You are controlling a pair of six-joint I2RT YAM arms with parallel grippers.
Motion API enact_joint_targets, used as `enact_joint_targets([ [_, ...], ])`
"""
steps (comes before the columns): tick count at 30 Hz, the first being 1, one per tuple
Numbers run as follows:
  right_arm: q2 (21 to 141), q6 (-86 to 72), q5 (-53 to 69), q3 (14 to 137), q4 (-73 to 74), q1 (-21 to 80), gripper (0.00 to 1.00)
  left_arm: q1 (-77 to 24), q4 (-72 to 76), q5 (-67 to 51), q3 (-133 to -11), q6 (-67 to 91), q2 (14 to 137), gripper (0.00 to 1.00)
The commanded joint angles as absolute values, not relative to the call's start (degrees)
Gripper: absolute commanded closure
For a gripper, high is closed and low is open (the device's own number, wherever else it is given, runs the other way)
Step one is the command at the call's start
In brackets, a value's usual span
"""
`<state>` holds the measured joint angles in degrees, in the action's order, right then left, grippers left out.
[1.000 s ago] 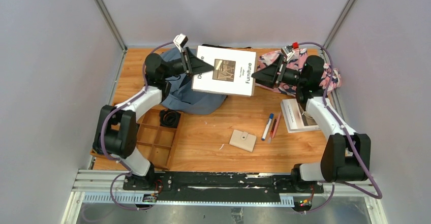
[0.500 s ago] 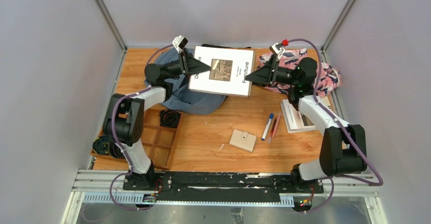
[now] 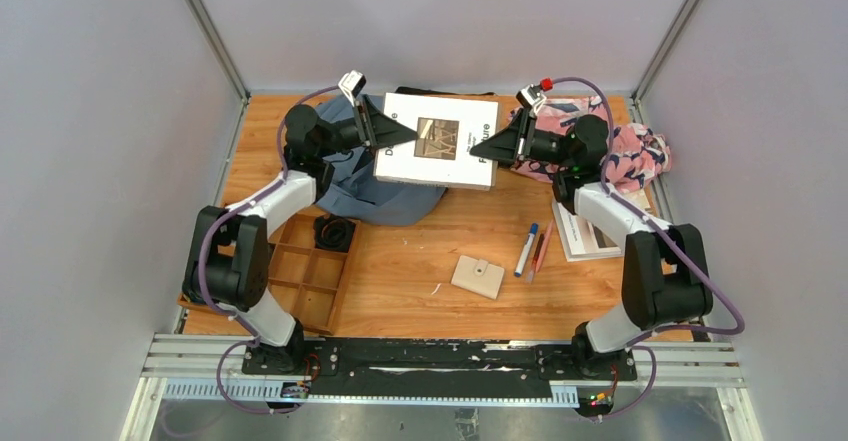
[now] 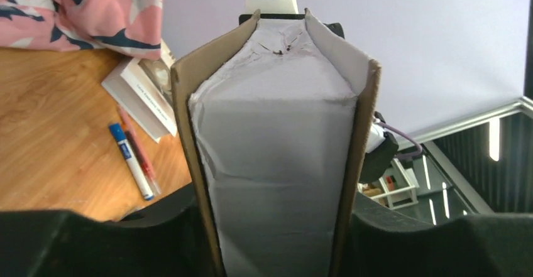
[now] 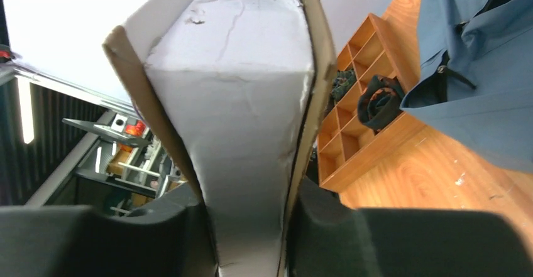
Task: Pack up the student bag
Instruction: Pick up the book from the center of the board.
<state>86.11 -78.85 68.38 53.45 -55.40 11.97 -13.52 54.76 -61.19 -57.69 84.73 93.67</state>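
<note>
A white hardcover book (image 3: 435,141) titled "Furniture" hangs in the air over the back of the table, held at both ends. My left gripper (image 3: 400,133) has the book's left edge between its pads, which sit against both covers (image 4: 276,164). My right gripper (image 3: 478,148) pinches the right edge, squeezing the covers together (image 5: 239,114). The student bag (image 3: 375,196), grey-blue fabric, lies crumpled on the table under and left of the book. The bag also fills the upper right of the right wrist view (image 5: 478,57).
A pink patterned cloth (image 3: 630,151) lies at the back right, with a second book (image 3: 590,229) in front of it. A blue marker (image 3: 527,249), a red pen (image 3: 541,249) and a beige case (image 3: 478,277) lie mid-table. A wooden divider tray (image 3: 310,271) and a black roll (image 3: 335,231) sit left.
My right gripper moved left onto the book's right edge and closed on it. The left jaws widened a little. The book shifted slightly left.
</note>
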Motion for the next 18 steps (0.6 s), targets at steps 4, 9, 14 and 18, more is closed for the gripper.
enact_joint_targets([
  [4, 86.96, -82.69, 66.68, 53.25, -60.56, 11.74, 0.88, -13.94, 30.24, -57.53, -61.47, 65.42, 93.5, 0.22],
  [9, 78.94, -67.19, 63.32, 48.67, -34.22, 1.93, 0.9, -15.08, -24.65, -31.78, -80.02, 26.57, 94.91, 0.14],
  [14, 69.8, -39.73, 45.43, 53.11, 13.78, -8.31, 0.96, -19.78, -37.86, -3.38, -89.43, 16.96, 101.19, 0.19],
  [18, 65.63, -40.35, 42.87, 51.01, 15.08, -11.16, 0.96, -25.31, -38.15, 1.28, -92.63, 11.52, 108.27, 0.24],
])
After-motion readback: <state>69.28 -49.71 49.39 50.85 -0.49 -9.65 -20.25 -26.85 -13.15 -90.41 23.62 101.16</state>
